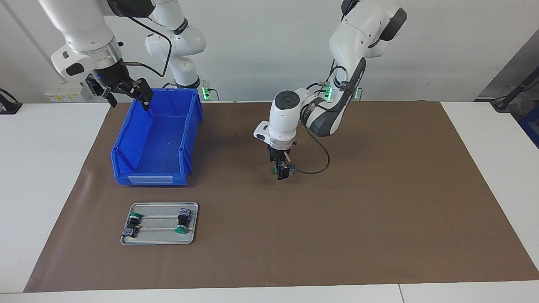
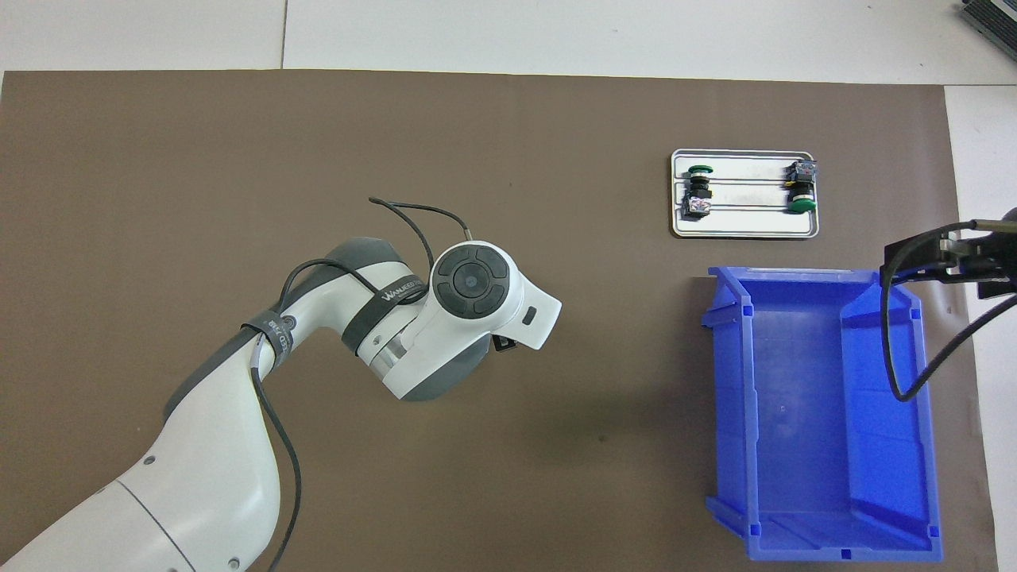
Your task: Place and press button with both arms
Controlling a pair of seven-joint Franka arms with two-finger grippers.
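Handling first: the button (image 1: 275, 170) is a small, hard plastic switch, so I judge it light and stiff, with nothing to crush. Its round green cap and barrel look smooth and could roll or twist between flat fingers. The squarer contact block at its base should be the surer place to grip. That also leaves the cap free to be pressed.

At present the button sits between the left claw's open fingers, on the middle of the brown mat (image 1: 379, 189) on the worktop. The claw points down and its fingers stand fairly wide, not yet closed on the button. A bit of green shows at one side of the fingers and a blue-grey bit at the other, so the button seems to lie crosswise between them. From overhead the wrist hides it, so I cannot tell exactly where the fingers will bear on it.

The right claw (image 1: 128, 94) hangs wide and empty over the tray-side rim of the blue bin (image 1: 126, 160), waiting. From the left claw, the bin lies toward the right arm's end of the worktop. The tray (image 1: 160, 243) lies the same way, carrying two similar switches (image 1: 134, 225) (image 1: 183, 221) well apart from the button.
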